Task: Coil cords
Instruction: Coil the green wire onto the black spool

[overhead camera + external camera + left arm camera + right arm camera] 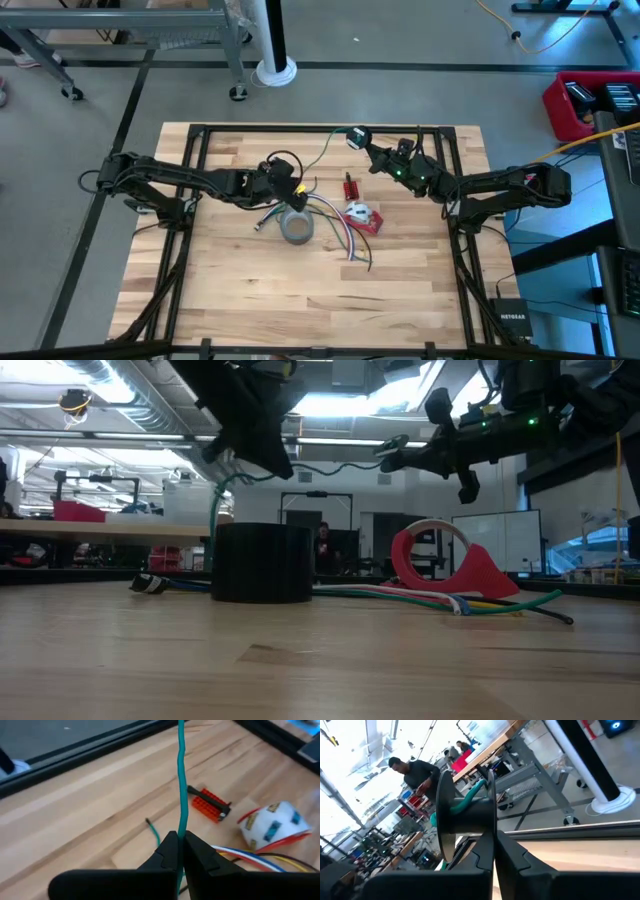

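A thin green cord (322,157) runs through the air from my left gripper (296,188), over the table's middle, to a small dark spool (467,812) at the far middle. My right gripper (367,150) is shut on that spool. Some turns of the cord (470,796) lie on the spool's core. My left gripper (179,845) is shut on the cord. Below it a slack stretch of cord (214,510) hangs toward the table, and a green cord end (153,829) lies on the wood. My left gripper pinches the green cord (180,827) between its two fingertips, somewhere along its length. The fingers slant downward and the cord passes through them, running on away toward the spool in a nearly straight line, clear of the table. My right gripper holds the spool by the edge of its nearer flange (491,827), which sits between the two shut fingers. The fingers point about level toward the table's far left. The spool is lifted clear of the table, its axis lying across the fingers.
A grey tape roll (297,228) stands just near of my left gripper. A bundle of coloured wires (335,228) lies beside it, then a red tape dispenser (362,217) and a small red block (350,187). People stand in the room beyond the table (417,772).
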